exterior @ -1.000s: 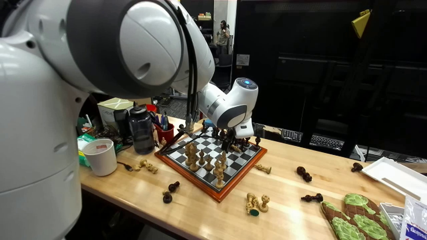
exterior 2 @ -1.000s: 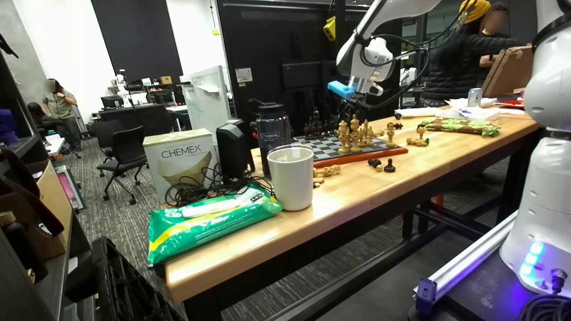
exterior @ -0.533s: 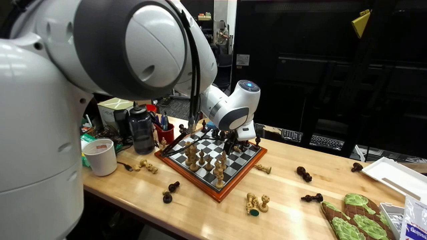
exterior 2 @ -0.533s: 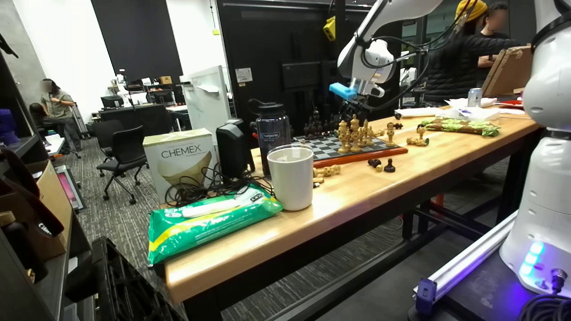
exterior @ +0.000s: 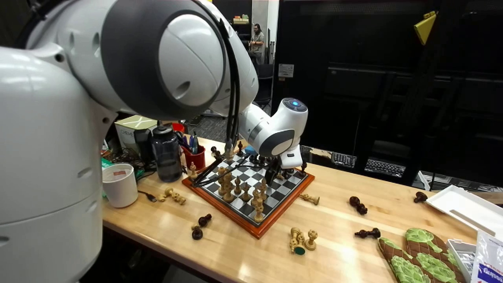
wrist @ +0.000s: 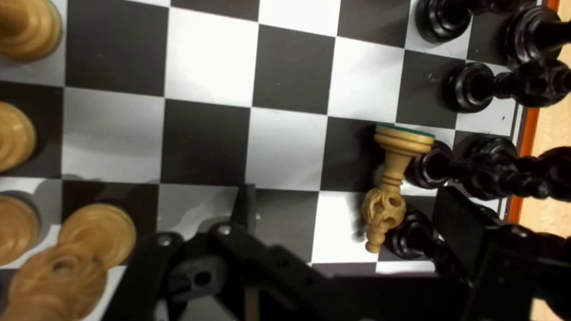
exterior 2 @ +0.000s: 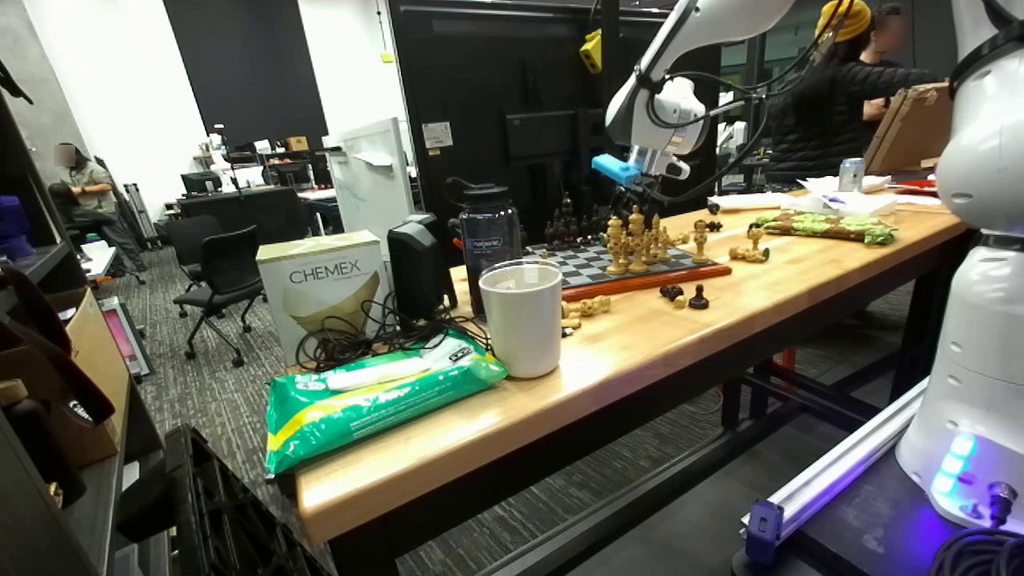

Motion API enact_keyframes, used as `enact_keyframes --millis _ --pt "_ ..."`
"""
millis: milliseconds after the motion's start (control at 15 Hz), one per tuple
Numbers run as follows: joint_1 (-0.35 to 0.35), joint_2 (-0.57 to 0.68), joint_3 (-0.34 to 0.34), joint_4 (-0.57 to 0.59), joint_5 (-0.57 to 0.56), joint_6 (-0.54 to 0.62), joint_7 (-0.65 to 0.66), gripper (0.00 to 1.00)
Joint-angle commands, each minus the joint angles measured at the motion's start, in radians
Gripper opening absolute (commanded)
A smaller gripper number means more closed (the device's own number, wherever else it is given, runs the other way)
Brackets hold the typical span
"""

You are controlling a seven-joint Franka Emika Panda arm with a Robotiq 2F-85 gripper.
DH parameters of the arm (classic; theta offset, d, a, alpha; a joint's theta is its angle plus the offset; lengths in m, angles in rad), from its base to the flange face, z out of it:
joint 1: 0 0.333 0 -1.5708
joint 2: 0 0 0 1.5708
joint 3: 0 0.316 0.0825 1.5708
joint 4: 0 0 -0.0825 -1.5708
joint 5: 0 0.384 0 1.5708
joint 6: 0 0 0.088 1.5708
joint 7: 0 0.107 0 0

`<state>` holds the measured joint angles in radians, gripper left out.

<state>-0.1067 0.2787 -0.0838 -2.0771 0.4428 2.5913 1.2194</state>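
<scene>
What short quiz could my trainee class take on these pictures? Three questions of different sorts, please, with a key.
1. True or false: the fingers are clamped on the tipped-over chess piece.

2. Which container holds the pens? A) white cup; B) red cup; C) cardboard box.

3. Fill the gap: in the wrist view, the neighbouring pieces closest to the tipped-over chess piece are ... in colour.

Key: 1. False; the fingers stand open, wide apart. 2. B. 3. Dark.

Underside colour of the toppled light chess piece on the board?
Green underside on the chess piece, clearest in the wrist view.
</scene>
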Motion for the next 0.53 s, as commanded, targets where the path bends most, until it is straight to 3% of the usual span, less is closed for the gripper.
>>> enact_keyframes --millis 0,467 --pt "-0.007 0.008 0.003 0.015 0.035 -0.01 -0.029 1.0" --pt "-0.006 0.014 0.0 0.017 0.025 -0.028 -0.028 1.0"
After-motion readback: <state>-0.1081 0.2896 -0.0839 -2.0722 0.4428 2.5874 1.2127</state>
